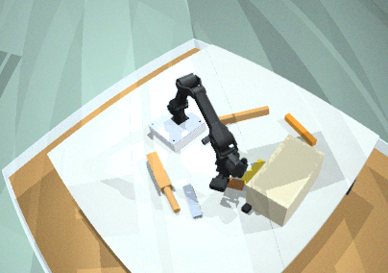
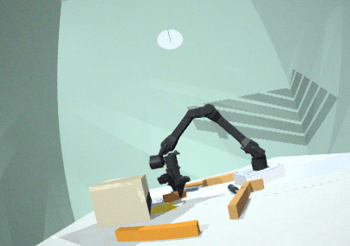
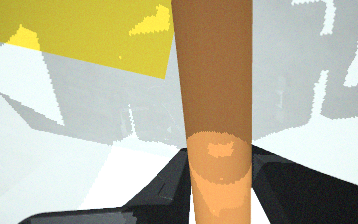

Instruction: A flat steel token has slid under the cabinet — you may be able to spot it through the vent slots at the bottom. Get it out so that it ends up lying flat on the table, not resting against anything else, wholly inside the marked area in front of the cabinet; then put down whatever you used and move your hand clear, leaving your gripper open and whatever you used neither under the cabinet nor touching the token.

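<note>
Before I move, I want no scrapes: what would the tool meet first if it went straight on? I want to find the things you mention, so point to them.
Probably the beige cabinet, ahead of the nearly level tool [image 1: 229, 182] [image 2: 179, 194] [image 3: 214, 152]; the remaining gap is unclear.

White table [image 1: 134, 231] [image 2: 281, 216], beige cabinet [image 1: 283, 178] [image 2: 119, 201], yellow marked area [image 1: 253, 172] [image 2: 164, 209] [image 3: 90, 35], orange bar [image 1: 301, 129] [image 2: 158, 231].
</note>
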Available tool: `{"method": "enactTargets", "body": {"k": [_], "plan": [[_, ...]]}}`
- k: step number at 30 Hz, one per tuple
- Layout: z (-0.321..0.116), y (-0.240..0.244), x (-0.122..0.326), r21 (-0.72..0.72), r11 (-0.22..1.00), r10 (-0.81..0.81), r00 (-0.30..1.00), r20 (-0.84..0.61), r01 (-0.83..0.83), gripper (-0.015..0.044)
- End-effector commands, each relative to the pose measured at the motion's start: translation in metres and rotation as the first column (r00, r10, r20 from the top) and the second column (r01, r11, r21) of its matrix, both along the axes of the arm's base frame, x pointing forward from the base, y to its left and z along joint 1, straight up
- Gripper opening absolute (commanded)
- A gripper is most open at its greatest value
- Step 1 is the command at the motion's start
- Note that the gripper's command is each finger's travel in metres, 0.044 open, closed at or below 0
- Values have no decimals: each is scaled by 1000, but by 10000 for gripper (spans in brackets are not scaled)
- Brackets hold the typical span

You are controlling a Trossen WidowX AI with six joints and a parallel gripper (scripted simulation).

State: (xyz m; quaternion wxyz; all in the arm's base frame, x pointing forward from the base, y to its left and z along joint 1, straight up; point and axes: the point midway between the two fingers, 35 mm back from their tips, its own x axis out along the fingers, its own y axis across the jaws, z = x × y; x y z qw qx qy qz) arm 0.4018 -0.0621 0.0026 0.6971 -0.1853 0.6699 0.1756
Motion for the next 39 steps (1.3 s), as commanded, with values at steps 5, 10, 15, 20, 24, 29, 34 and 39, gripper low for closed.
{"method": "enactTargets", "body": {"k": [5,10,15,20,24,29,34,39], "plan": [[-1,10,-5,4,1000,9,1000,-4,-8,0],[-2,15,-8,4,1000,9,1000,-4,-9,0],[-2,20,-11,4,1000,9,1000,-4,-9,0],[-2,25,-14,5,1000,9,1000,-4,-9,0],[-2,29,-16,5,1000,9,1000,-5,-9,0],[-2,34,-19,5,1000,9,1000,-5,-9,0],[-2,40,-23,6,1000,9,1000,-5,-9,0],[-3,44,-25,6,1000,9,1000,-5,-9,0]]}}
